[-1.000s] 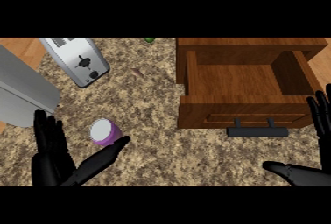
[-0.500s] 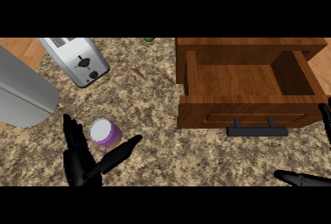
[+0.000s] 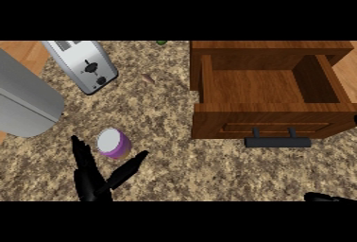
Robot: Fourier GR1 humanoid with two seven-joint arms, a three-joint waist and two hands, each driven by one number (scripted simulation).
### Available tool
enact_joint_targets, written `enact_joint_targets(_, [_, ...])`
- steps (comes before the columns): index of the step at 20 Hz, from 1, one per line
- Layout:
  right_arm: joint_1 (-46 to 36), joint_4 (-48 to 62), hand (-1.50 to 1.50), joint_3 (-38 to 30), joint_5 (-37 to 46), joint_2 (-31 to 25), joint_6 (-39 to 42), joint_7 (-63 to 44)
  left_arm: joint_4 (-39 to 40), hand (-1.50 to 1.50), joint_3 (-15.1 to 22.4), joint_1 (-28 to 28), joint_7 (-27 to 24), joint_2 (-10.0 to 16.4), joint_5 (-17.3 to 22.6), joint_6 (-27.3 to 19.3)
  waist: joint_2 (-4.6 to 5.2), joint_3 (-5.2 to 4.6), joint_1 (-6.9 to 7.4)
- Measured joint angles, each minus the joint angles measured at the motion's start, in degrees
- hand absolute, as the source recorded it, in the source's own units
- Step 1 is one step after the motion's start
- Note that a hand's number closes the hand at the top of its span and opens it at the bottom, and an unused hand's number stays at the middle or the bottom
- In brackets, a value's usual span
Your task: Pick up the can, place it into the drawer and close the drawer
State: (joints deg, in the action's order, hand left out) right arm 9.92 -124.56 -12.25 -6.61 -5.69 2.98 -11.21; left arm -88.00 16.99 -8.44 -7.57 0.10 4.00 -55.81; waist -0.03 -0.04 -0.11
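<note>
Item: purple cylindrical can with white lid (image 3: 111, 142), upright on the speckled stone surface (image 3: 209, 165), not yet grasped. My left hand (image 3: 90, 182): fingers spread wide around it, seemingly not touching. Brown wooden drawer (image 3: 265, 118): open, empty. I judge every step outstanding.

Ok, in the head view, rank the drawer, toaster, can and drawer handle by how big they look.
1. drawer, by far.
2. toaster.
3. can and drawer handle look about alike: the handle is longer, the can rounder, so I won't rank them.
</note>
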Motion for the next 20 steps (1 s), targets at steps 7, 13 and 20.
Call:
enact_joint_targets(7, [1.05,-1.92,-1.50,-2.05,-1.88,-0.05,1.86,-0.81,8.93,-1.50,-2.36,2.10,-10.92,-0.05,10.67,2.17,-0.01,0.01,-0.06])
enact_joint_targets(13, [-0.41,-0.50,-1.50,-3.01,-1.30,0.02,2.06,-0.76,18.92,-1.50,-7.15,5.26,-19.84,-0.08,18.90,7.68,0.03,0.02,-0.05])
enact_joint_targets(20, [-0.20,-3.34,-1.50,-3.02,-0.61,0.71,2.00,-3.34,29.52,-1.50,-11.93,9.52,-27.17,0.24,25.36,12.53,0.03,0.01,-0.11])
